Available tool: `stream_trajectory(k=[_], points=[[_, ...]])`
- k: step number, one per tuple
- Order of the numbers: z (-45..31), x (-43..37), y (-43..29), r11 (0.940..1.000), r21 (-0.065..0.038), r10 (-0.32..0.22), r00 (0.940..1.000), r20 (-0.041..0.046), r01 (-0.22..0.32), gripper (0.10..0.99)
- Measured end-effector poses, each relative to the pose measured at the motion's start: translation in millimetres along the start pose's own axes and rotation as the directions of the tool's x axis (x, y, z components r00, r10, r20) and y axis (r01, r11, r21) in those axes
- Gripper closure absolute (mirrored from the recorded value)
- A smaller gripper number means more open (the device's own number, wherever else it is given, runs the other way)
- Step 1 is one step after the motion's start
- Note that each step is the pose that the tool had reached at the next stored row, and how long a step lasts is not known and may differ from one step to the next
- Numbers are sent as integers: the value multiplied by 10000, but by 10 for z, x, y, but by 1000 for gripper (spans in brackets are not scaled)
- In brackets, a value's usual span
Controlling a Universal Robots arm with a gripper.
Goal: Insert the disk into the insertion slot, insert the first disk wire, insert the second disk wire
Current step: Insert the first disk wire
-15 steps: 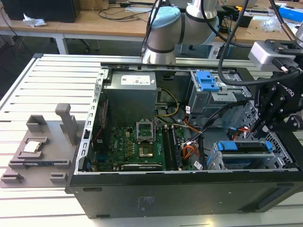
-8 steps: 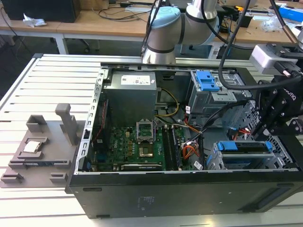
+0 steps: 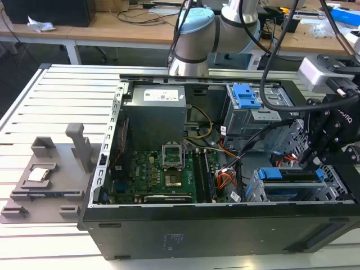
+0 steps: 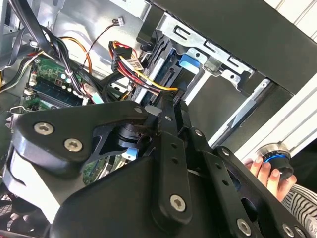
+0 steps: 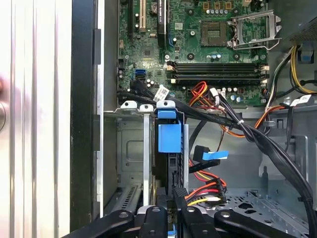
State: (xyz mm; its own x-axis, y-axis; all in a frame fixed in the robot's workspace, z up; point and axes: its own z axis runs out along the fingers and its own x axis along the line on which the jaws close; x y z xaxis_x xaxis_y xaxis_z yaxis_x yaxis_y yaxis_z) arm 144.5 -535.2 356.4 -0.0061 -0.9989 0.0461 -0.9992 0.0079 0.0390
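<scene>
With jaws seemingly together, the gripper [image 5: 178, 192] is working at the disk [image 5: 168, 139] in the slot [image 5: 130, 148], ideally pushing straight, clearing wires [image 5: 208, 186].

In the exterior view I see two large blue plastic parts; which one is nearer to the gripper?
The disk's blue carrier, in the low perforated cage beside the gripper. The blue latch sits farther off, on the taller grey bay box.
</scene>
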Motion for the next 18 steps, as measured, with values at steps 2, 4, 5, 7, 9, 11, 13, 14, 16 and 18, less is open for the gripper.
stream_trajectory(k=[2,4,5,7,9,11,13,14,16,18], points=[[7,0,0,10000,0,0,10000,-2,0,914],[21,-1,-1,10000,0,0,10000,1,0,914],[26,-1,-1,10000,0,-1,10000,0,1,914],[42,-8,-1,10000,0,1,10000,1,-1,914],[62,-35,5,10000,0,-1,10000,1,1,914],[73,-48,7,10000,0,-1,10000,1,1,914],[88,-61,9,10000,0,0,10000,1,0,914],[97,-68,11,10000,0,0,10000,1,0,914],[115,-78,15,10000,0,0,10000,0,0,914],[126,-83,17,10000,0,-1,10000,1,1,914]])
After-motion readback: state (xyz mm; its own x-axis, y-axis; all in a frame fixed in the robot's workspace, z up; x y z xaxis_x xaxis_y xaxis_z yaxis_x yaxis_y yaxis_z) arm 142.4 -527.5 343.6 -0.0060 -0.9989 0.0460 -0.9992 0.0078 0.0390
